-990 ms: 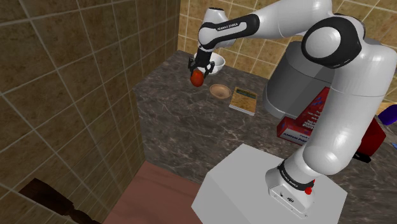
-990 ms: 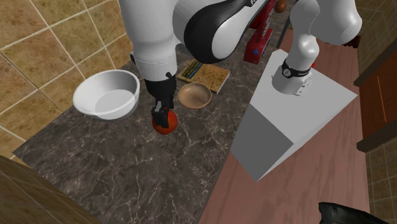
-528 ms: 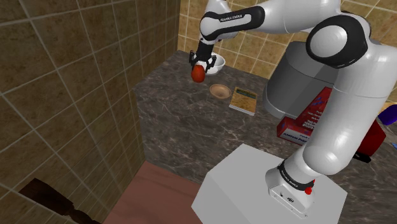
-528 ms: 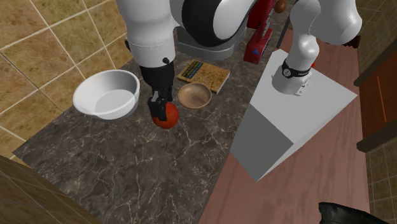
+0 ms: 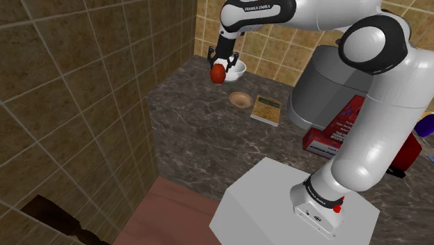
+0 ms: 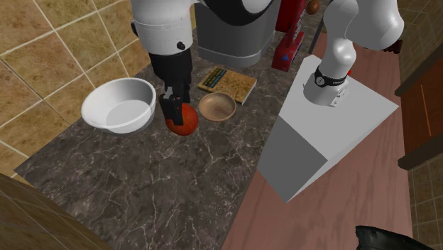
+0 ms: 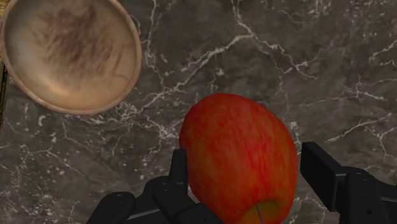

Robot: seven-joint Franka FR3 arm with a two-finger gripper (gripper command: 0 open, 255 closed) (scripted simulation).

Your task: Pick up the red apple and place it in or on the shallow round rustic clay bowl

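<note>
My black gripper (image 5: 218, 72) is shut on the red apple (image 5: 218, 72) and holds it in the air above the dark marble counter (image 5: 202, 118). The apple (image 6: 182, 120) hangs between the white bowl and the shallow tan clay bowl (image 6: 216, 106) in the second exterior view. Seen from the wrist, the apple (image 7: 238, 157) sits clasped between both fingers (image 7: 326, 172), with the clay bowl (image 7: 69, 54) off to one side below, apart from the apple. The clay bowl (image 5: 240, 99) is empty.
A deep white bowl (image 6: 119, 105) stands by the tiled wall. A book (image 5: 266, 109) lies beside the clay bowl. A grey appliance (image 5: 320, 83) and a red box (image 5: 332, 132) stand further along the counter. The white stand (image 6: 328, 128) is at the counter's edge.
The gripper has risen with the apple and shifted slightly toward the clay bowl. The apple stays clasped.
</note>
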